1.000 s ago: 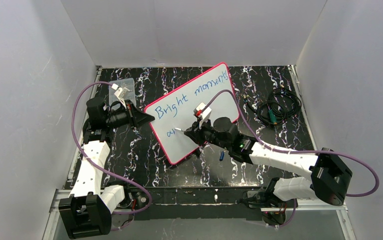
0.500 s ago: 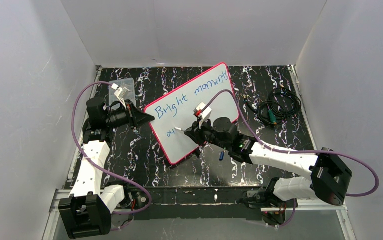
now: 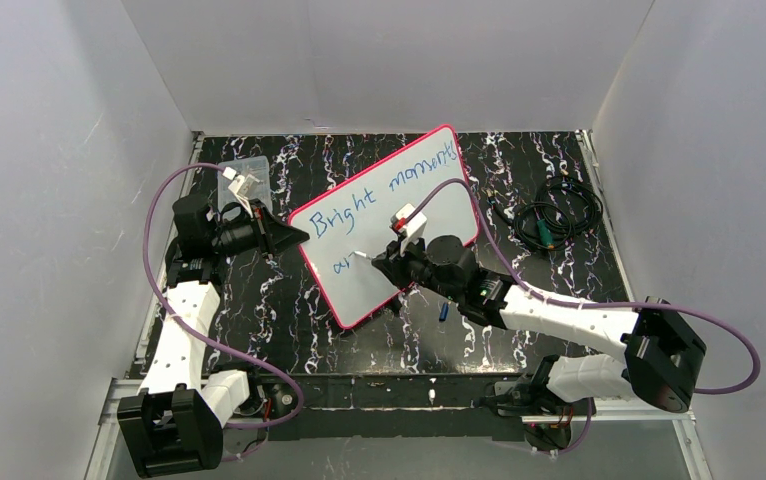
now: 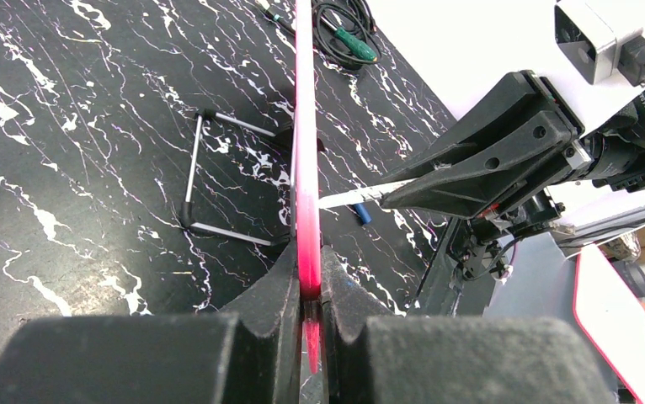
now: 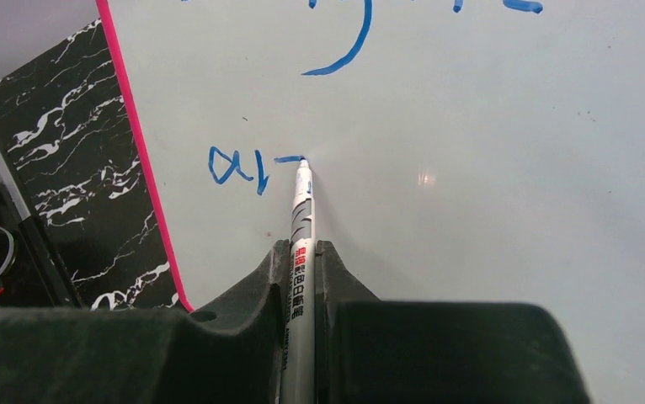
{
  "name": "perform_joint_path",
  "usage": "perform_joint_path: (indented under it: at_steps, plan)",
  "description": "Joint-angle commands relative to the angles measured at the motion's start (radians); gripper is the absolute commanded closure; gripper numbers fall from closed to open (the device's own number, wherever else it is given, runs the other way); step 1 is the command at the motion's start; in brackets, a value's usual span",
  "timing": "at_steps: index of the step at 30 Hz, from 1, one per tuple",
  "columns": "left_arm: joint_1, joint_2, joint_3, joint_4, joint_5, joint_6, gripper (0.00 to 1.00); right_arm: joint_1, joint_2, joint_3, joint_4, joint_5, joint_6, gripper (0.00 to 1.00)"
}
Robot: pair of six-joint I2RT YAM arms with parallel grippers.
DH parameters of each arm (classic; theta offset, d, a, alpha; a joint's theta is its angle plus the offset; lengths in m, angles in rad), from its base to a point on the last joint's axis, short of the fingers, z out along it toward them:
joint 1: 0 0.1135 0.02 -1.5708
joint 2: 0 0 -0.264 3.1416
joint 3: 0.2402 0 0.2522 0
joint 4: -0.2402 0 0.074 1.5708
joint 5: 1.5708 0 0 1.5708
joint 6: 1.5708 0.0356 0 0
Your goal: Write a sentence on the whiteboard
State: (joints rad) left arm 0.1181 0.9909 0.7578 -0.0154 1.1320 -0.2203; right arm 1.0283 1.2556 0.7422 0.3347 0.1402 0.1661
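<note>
Near the front of the counter [image 3: 259, 310] a small blue cap [image 3: 443, 311] lies just beside the right arm [image 3: 559, 315]. The right jaws are closed on a white marker [image 5: 302, 210], its tip touching the whiteboard [image 3: 429, 215]. Since a second ago the tip has crept slightly up and right, adding a short stroke to the lower line. The whiteboard sits slanted at mid-counter, its pink rim clamped in the closed left jaws, which have not moved. The sentence [image 3: 344, 213] reads "Bright moments" above, with only a few letters below. Farther back lie a clear box [image 3: 244, 172] at left and a coiled cable [image 3: 549, 220] at right
</note>
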Motion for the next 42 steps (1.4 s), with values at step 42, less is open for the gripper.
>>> perform_joint_path:
  at_steps: [42]
  plan:
    - [0.004,-0.031,0.002,0.057,0.038,0.004,1.00,0.021,0.018,0.035,0.077,-0.041,0.008,0.99]
